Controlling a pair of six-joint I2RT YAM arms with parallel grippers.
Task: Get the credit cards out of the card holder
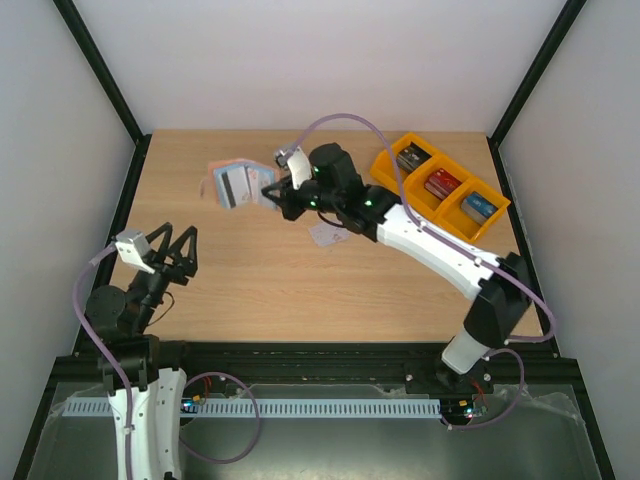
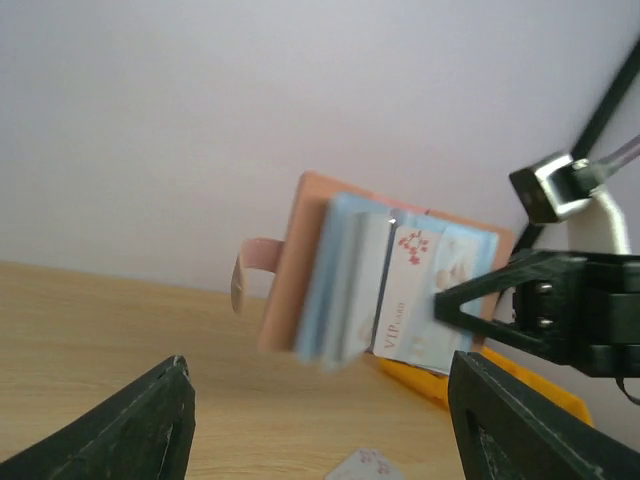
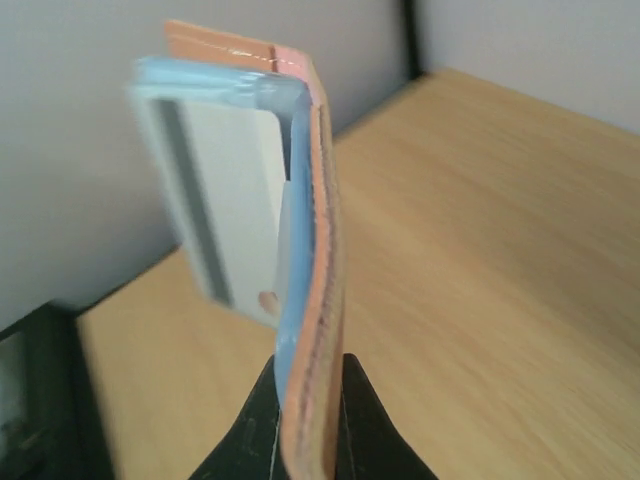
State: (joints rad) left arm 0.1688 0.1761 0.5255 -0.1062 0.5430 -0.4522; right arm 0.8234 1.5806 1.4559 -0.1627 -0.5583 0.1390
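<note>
My right gripper [image 1: 272,192] is shut on one edge of the card holder [image 1: 222,183], which hangs above the far left of the table. The holder [image 3: 312,300] is pinkish-tan outside and light blue inside, pinched between the black fingers [image 3: 362,420]. A white card with a grey stripe [image 3: 215,200] sticks out of its pockets. In the left wrist view the holder [image 2: 295,265] shows a whitish card with reddish marks [image 2: 410,300]. Another credit card [image 1: 325,233] lies flat on the table. My left gripper [image 1: 175,250] stands open and empty, well short of the holder.
An orange bin [image 1: 465,225] with dark, red and blue boxes stands at the far right of the table. The right arm reaches diagonally across the table's middle. Black frame posts run along both sides.
</note>
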